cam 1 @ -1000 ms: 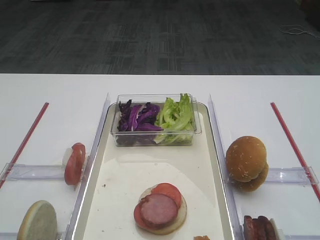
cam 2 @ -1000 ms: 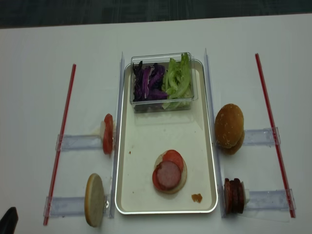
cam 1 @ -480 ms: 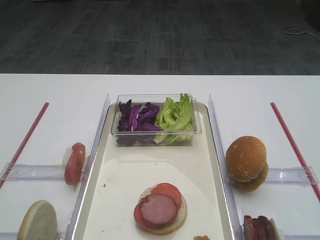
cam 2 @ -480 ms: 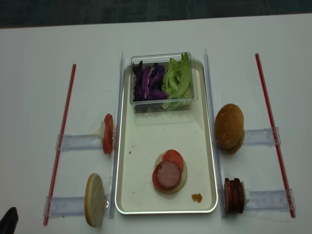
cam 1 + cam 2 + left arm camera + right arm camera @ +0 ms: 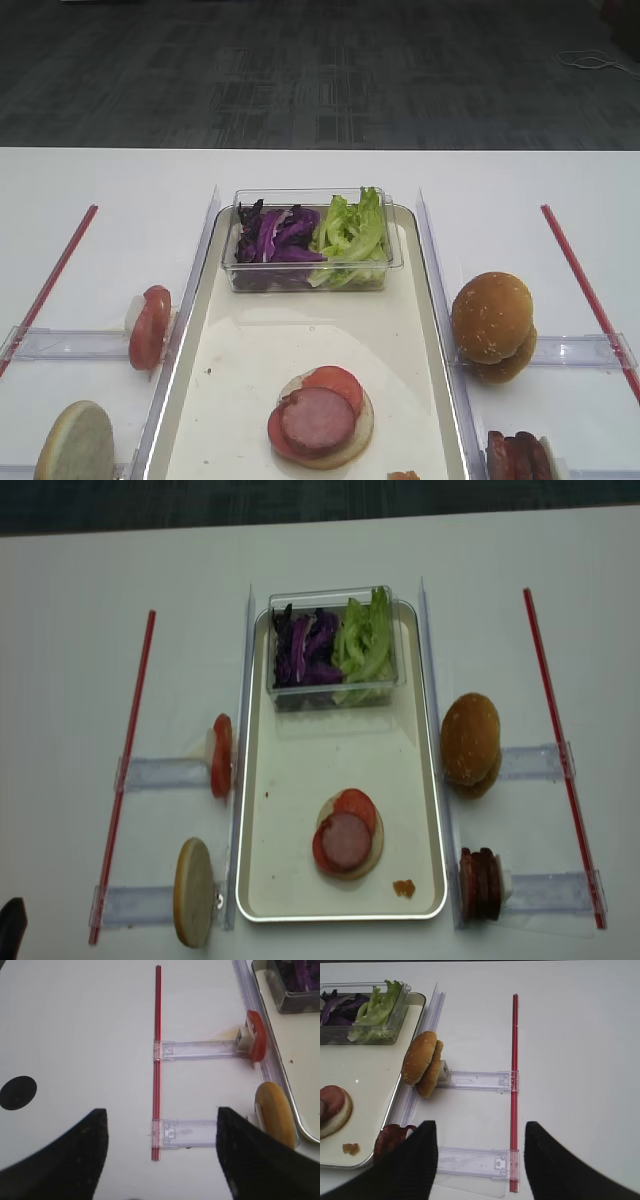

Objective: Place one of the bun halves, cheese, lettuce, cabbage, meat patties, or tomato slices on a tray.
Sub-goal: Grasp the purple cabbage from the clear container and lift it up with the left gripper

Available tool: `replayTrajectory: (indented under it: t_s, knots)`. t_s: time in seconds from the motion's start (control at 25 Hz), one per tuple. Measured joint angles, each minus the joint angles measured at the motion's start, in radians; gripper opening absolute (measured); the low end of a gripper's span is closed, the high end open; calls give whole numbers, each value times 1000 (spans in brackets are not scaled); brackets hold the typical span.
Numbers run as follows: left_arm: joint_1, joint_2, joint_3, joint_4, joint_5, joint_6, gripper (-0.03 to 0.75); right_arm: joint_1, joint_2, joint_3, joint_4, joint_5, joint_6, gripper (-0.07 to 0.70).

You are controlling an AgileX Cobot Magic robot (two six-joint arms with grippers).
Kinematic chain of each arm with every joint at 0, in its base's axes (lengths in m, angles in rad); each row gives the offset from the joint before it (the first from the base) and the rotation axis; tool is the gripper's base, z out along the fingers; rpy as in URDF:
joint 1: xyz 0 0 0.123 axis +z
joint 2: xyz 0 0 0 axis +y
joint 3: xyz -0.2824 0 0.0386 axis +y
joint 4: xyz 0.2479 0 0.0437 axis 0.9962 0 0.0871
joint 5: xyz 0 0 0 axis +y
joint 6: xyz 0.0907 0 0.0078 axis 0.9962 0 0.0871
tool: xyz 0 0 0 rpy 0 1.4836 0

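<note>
Holding clear of everything — left tool and right tool, both released, hover over the table. Tray carries bun base, tomato slices, meat patty; bun halves stand upright in a side rack — risk: toppling under an off-centre grasp.

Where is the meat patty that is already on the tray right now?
In the realsense high view the meat patty lies near the front of the tray, slightly right of centre, stacked on tomato slices and a pale bun half.
</note>
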Motion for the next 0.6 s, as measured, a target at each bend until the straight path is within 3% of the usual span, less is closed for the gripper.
replayTrajectory:
  t_s: [0.6]
  knots:
    - [-9, 247, -66, 1, -36, -46, 472, 0, 0, 0, -2, 0, 0, 401]
